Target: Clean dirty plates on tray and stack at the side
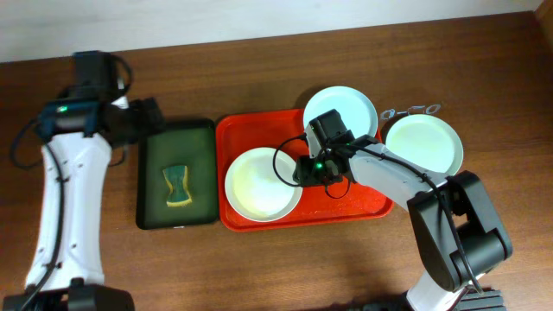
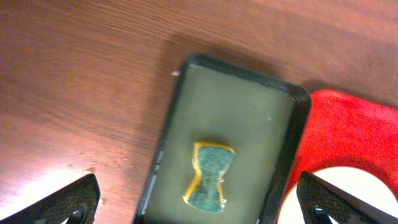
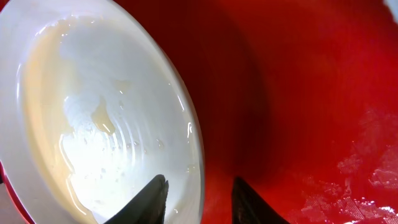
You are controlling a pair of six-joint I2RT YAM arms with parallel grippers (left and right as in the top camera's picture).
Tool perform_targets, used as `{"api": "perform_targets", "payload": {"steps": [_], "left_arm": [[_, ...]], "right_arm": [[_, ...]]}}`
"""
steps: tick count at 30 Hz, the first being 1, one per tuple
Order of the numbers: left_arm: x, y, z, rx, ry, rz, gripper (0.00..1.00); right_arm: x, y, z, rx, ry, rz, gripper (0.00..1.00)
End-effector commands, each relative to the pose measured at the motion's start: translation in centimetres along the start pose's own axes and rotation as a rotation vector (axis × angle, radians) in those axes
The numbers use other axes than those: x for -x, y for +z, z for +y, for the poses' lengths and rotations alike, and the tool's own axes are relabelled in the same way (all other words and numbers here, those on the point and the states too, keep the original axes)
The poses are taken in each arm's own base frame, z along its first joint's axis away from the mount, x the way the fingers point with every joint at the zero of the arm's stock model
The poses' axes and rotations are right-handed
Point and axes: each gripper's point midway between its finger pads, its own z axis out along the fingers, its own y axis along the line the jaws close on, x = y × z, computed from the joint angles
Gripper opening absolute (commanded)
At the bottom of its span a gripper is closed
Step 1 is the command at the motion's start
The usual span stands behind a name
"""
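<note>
My jaws, overhead: right gripper (image 1: 304,169) at the rim of the plate (image 1: 262,183) on the red tray (image 1: 363,206). Left wrist: left gripper (image 2: 199,208) spread wide over the sponge (image 2: 210,174). Right wrist: my fingers (image 3: 152,199) straddle that rim, unclenched. Judged: grasp pending; close squarely next.

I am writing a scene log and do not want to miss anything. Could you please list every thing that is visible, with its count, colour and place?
plates: 3, white to pale mint; one on the tray's left part, one at its far right corner, one on the table to its right.
tray: 1, bright red, table centre.
green tray: 1, dark green, left of the red one.
sponge: 1, yellow and green, in the green tray.
small metal thing: 1, grey, beyond the right plate; too small to identify.
table: 1, brown wood.
left claw: 1, black, open, by the green tray.
right claw: 1, black, open, astride the left plate's rim.
</note>
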Motion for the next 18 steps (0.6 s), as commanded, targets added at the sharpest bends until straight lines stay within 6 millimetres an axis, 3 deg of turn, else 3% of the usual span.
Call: {"api": "perform_targets", "payload": {"steps": [1,7,10,11,12,13,18], "left_arm": [[0.0,0.1,0.7,0.003,-0.031,0.006,0.99],[0.0,0.1,0.6,0.003,-0.030,0.006,0.99],[0.0,0.1,0.7,0.003,-0.031,0.006,0.99],[0.0,0.1,0.6,0.003,-0.030,0.007,0.99],[0.0,0.1,0.6,0.003,-0.030,0.006,0.99],[0.0,0.1,0.6,0.003,-0.030,0.006,0.99],[0.0,0.1,0.7,0.003,-0.031,0.006,0.99]], "right_arm": [[-0.2,0.1,0.1,0.004,-0.006,0.005,0.36],[-0.2,0.1,-1.1,-0.067,-0.001,-0.003,0.35],[-0.5,0.1,-1.3,-0.072,0.003,0.009,0.16],[-0.8,0.1,-1.3,-0.075,0.006,0.018,0.17],[-1.0,0.1,-1.4,-0.078,0.010,0.028,0.29],[-1.1,0.1,-1.5,-0.080,0.012,0.034,0.33],[-1.2,0.1,-1.5,-0.082,0.017,0.038,0.28]]}}
